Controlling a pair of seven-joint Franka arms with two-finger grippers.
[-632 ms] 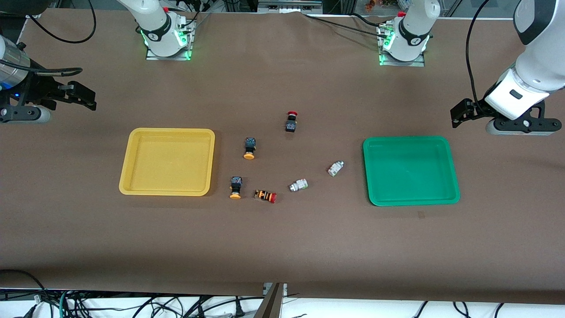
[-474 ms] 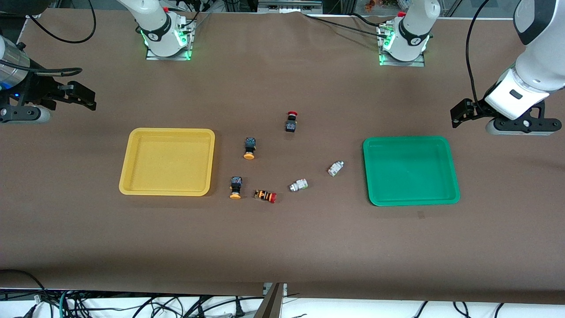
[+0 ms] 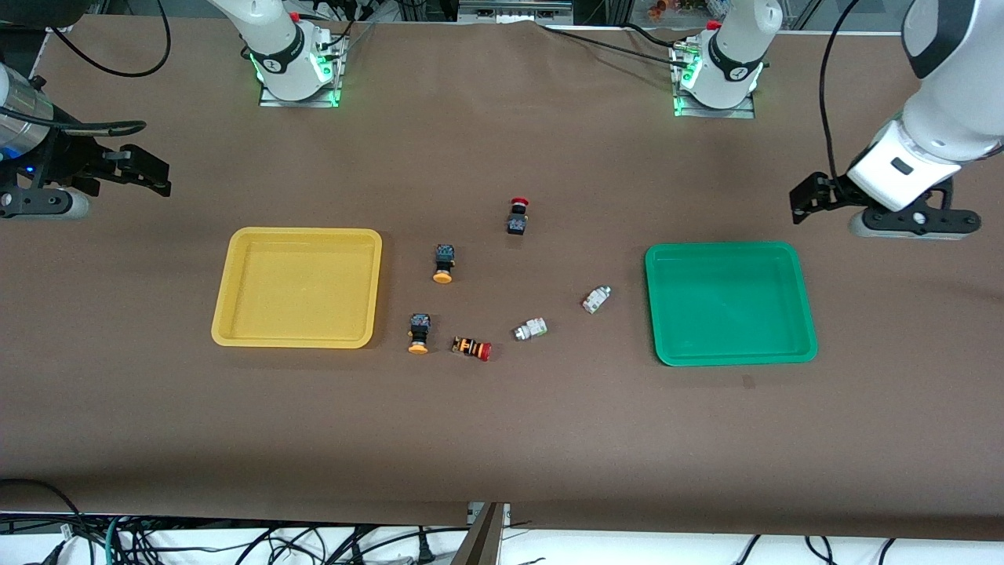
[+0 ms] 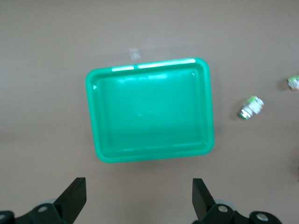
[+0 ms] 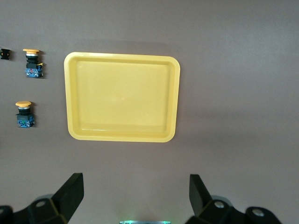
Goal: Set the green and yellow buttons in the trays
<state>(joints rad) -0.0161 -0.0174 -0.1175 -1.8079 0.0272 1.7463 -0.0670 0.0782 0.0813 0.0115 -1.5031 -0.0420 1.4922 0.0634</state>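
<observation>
Two yellow-capped buttons (image 3: 444, 263) (image 3: 420, 333) lie beside the yellow tray (image 3: 298, 232). Two whitish-green buttons (image 3: 596, 299) (image 3: 531, 329) lie beside the green tray (image 3: 722, 246). My left gripper (image 3: 808, 200) is open and empty over bare table by the green tray, toward the left arm's end. Its wrist view shows the open gripper (image 4: 139, 198), the green tray (image 4: 154, 63) and both green buttons (image 4: 251, 107) (image 4: 293, 82). My right gripper (image 3: 141, 170) is open and empty at the right arm's end. Its wrist view shows the open gripper (image 5: 135, 193), the yellow tray (image 5: 121, 56) and both yellow buttons (image 5: 32, 62) (image 5: 24, 113).
A black button with a red cap (image 3: 518, 216) lies mid-table, nearer the bases than the other buttons. An orange-and-black striped button with a red cap (image 3: 472, 348) lies next to the nearer yellow button. Both trays hold nothing.
My left arm has shifted a little toward the middle of the table, closer to the green tray. The right arm and all the buttons have not moved.
</observation>
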